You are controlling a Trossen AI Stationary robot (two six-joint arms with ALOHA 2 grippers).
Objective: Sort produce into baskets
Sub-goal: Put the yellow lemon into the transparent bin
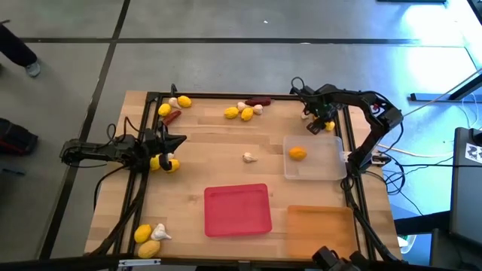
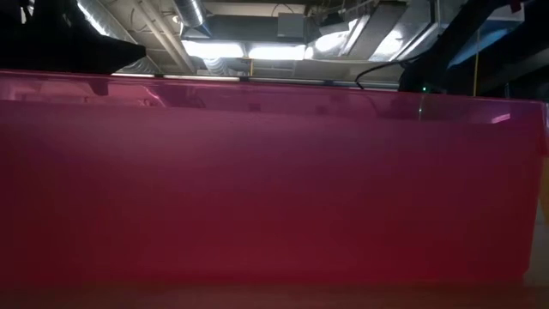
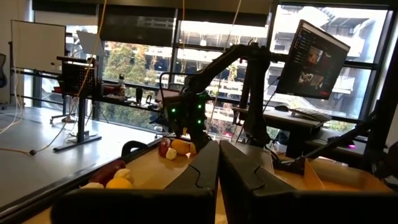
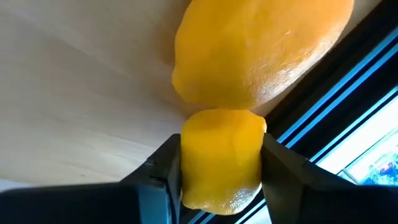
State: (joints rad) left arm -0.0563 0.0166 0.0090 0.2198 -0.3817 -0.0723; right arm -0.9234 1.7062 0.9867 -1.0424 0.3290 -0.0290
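R claw [image 4: 221, 158] | grasping lemon [image 4: 221, 155] btwn fingers, far-right tabletop [image 1: 226, 162] edge, 2nd lemon [image 4: 261, 50] touching; grip seen in R wrist view only | L claw [image 3: 217, 168] clenched, left edge | clear tray [image 1: 324, 167] holds 1 lemon | low view: red tray [image 2: 274, 180] wall only

Low view: red tray [image 2: 257, 189] wall hides table and produce | High view: orange tray [image 1: 320, 229] blurred | Right wrist: far lemon [image 4: 261, 43] cut off

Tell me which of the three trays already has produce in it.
The clear tray, on the right side of the table, holds one lemon. The red tray and the orange tray hold nothing.
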